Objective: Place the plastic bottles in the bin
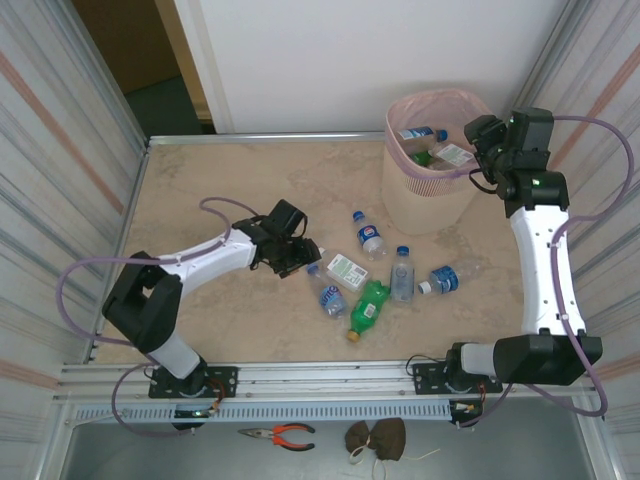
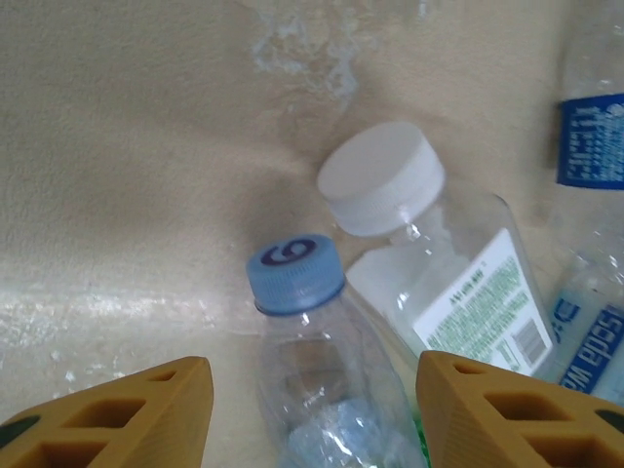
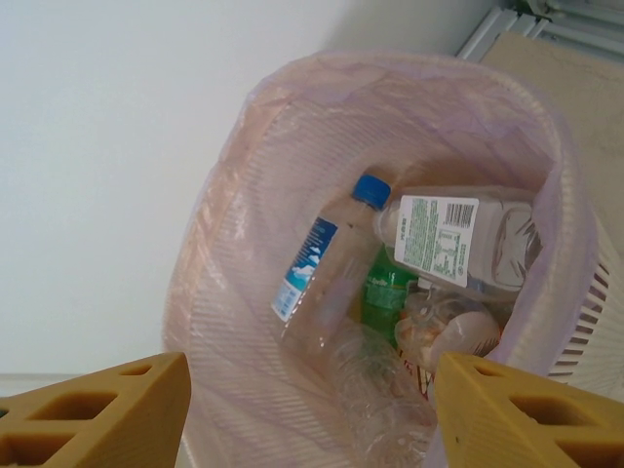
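Left gripper (image 2: 312, 369) straddles the blue-capped bottle (image 2: 310, 336), jaws apart, seemingly not yet gripping. The white-capped bottle (image 2: 439, 263) lying just ahead of the jaws could wedge in too, spoiling the hold.

2 white arms (image 1: 545, 270) w/ blk joints (image 1: 140, 300), lilac cables (image 1: 63, 290), orange-yellow cut-out tool fingers (image 2: 117, 414).

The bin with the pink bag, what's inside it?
Inside the beige ribbed bin lie a clear blue-capped plastic bottle, a clear white-and-green-labelled bottle, a green bottle and a crumpled clear bottle. They cover the bottom.
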